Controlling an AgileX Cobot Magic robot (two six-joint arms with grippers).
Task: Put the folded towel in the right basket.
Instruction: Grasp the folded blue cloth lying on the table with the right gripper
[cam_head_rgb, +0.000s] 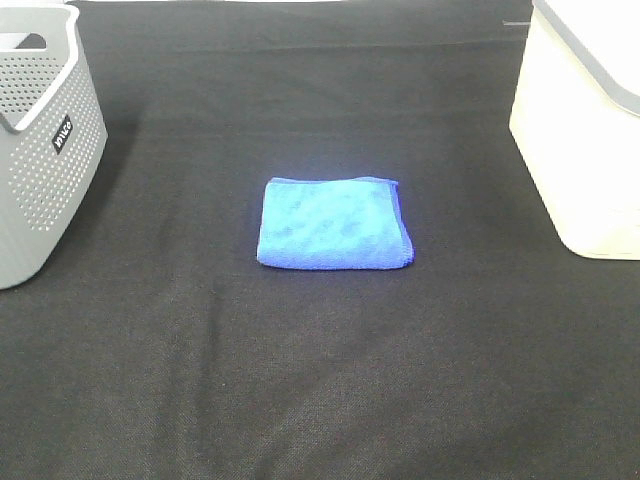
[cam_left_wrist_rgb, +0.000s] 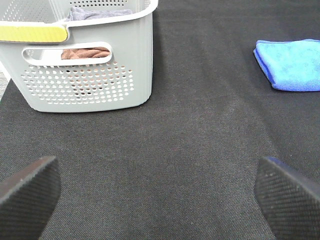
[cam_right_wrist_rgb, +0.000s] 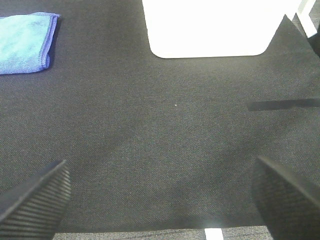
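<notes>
1. The left gripper (cam_left_wrist_rgb: 159, 194) is hanging well above the table with its two ribbed black fingers (cam_left_wrist_rgb: 30, 192) spread wide apart and gripping nothing.
2. The right gripper (cam_right_wrist_rgb: 162, 196) is hovering the same way, its fingers (cam_right_wrist_rgb: 287, 195) parted wide and nothing sitting between them.
3. Both are hanging over a black woven cloth (cam_head_rgb: 320, 390) that is covering the whole table; its weave is showing plainly in the wrist views.
4. The folded towel (cam_head_rgb: 333, 222), bright blue, is lying flat on that cloth at the middle of the table, well apart from both baskets.
5. The right basket (cam_head_rgb: 585, 130), smooth-walled and white, is standing at the table's right edge.
6. A short dark strip (cam_right_wrist_rgb: 282, 105) is lying on the cloth near it.
7. The left basket (cam_head_rgb: 40, 150), grey and perforated, is standing at the left edge.
8. A brown cloth (cam_left_wrist_rgb: 85, 52) is showing through its handle slot, and a yellow-green strip (cam_left_wrist_rgb: 32, 33) is running along its rim.
9. A small black tag (cam_head_rgb: 63, 133) on its wall is bearing white letters too small to read.
</notes>
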